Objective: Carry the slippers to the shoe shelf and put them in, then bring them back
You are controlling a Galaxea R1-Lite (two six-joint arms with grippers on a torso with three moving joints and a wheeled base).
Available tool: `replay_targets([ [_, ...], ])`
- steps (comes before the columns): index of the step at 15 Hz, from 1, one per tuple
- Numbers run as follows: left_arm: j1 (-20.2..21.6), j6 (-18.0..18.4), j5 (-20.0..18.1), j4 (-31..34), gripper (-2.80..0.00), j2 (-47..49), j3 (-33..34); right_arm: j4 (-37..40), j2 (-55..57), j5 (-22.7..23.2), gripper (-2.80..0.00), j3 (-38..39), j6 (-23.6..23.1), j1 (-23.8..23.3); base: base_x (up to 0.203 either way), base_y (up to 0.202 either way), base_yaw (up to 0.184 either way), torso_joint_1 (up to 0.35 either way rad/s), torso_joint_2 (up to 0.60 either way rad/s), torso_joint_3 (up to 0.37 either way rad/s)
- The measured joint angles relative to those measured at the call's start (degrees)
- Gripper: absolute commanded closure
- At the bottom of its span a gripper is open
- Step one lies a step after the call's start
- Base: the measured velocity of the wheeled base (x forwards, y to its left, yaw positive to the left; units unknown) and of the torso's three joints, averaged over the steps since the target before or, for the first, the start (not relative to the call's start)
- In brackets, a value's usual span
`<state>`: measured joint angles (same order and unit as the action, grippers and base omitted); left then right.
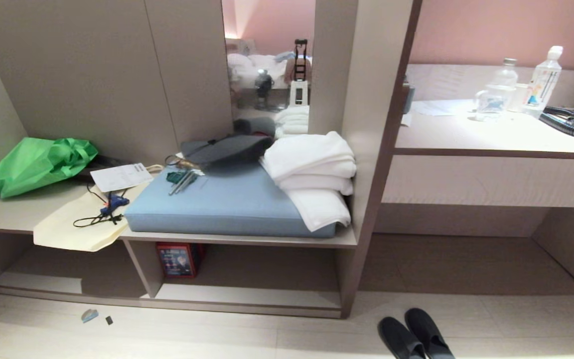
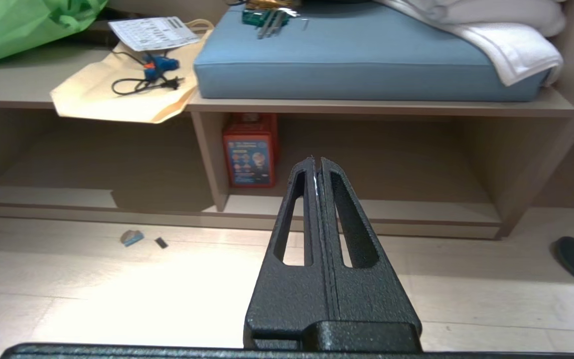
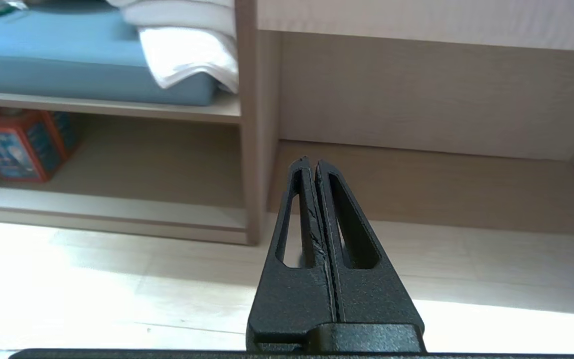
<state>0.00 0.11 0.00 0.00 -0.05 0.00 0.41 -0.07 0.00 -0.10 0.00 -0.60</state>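
Down on the pale floor, the slippers lay side by side just right of the shoe shelf, whose left end held a red box with unreadable print. Both the left claw and right claw hung closed and empty above the floor.

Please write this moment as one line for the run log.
phase: start | slippers: side by side on floor, right of shelf | shelf: no slippers inside | left gripper: jaws shut, empty | right gripper: jaws shut, empty
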Motion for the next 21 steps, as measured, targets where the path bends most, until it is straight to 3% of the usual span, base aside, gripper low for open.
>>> replay_targets([
  [14,0.0,-0.01,0.0,0.0,0.0,0.0,0.0,0.0,0.0,0.0,0.0,0.0,-0.03,-0.02,0.0,0.193,-0.001,0.003,0.0,0.002],
  [21,0.0,-0.01,0.0,0.0,0.0,0.0,0.0,0.05,0.0,0.02,0.0,0.0,-0.05,0.02,-0.013,0.026,0.001,0.002,0.0,0.003],
])
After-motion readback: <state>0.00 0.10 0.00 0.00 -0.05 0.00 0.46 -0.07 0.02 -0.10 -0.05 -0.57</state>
